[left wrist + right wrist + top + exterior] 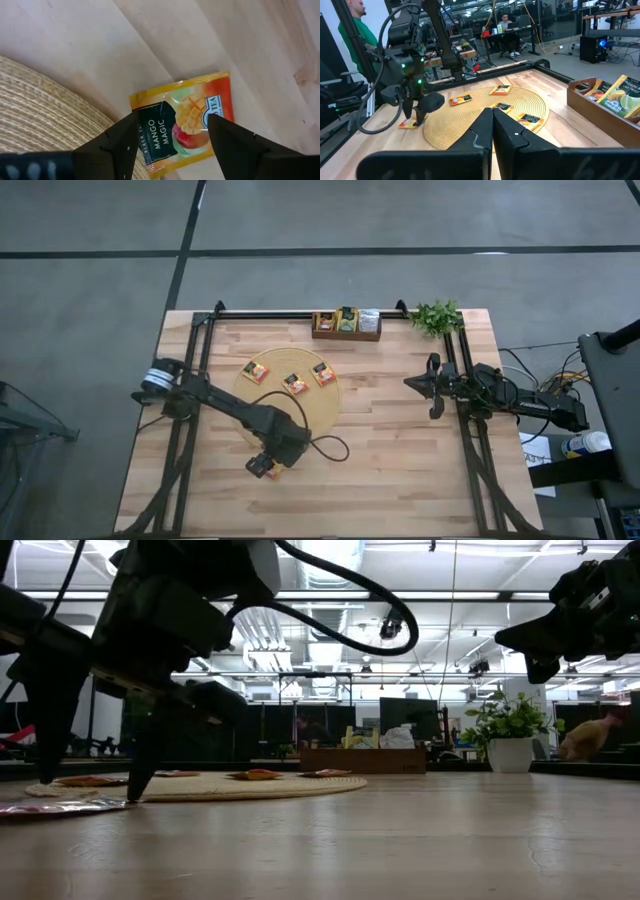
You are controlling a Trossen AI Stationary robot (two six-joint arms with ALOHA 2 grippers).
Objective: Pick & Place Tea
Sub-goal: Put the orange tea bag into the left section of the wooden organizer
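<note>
One sachet between spread fingers

Left gripper stands with fingers apart over an orange tea sachet lying flat on the table, just off the round mat. Right gripper, closed, waits well apart.

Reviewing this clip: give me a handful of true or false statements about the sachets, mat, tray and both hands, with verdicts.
1. Four orange sachets lie on the round mat. True.
2. The left hand is over the wooden tray. False: it straddles the mango sachet on bare table beside the mat.
3. The left hand's fingers are spread. True.
4. The right hand is open. False: shut, holding nothing.
5. The tray is empty. False: it holds sachets.
</note>
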